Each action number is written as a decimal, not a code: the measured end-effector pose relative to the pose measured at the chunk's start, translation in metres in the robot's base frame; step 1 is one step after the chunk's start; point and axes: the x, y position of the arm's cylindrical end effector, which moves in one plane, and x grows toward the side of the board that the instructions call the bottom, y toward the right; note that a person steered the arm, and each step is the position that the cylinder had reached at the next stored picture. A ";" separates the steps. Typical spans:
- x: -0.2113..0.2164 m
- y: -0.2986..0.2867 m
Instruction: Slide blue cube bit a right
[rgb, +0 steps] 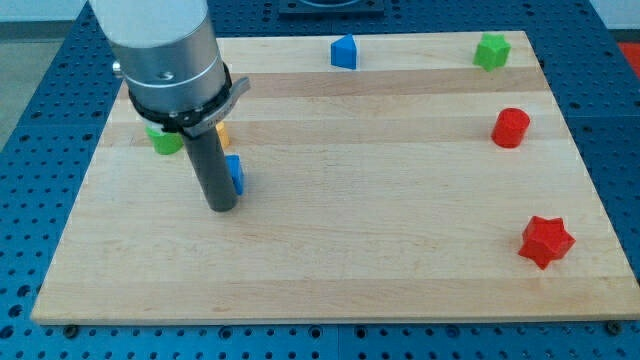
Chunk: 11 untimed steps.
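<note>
Camera view notes, biggest things first. Wooden tabletop (330, 270) fills most of the view, sitting on a blue perforated base (30, 150). Arm body (165, 50) comes down from the view's top left; its dark rod ends at my tip (220, 208), planted on the wood. No fingers on this rig, so nothing to report as spread or pinching.

Blocks next. Red star (546, 241) at the view's lower right, red cylinder-like block (511, 127) above it, green star-like block (491, 50) in the top right corner. A second blue block (344, 52), shape unclear, sits at the top edge, well apart from the rod. Green block (164, 140) and a sliver of an orange block (222, 132) show from behind the arm.

Blue cube (235, 173): just right of the rod, touching or nearly so, partly hidden by it.

Progress, as judged: tip is set on the cube's left side, correct for a rightward push. Cannot tell whether any travel is made. Remaining: a short slide toward the view's right over clear wood.
</note>
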 end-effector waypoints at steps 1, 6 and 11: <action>-0.004 -0.001; -0.024 0.002; -0.030 0.047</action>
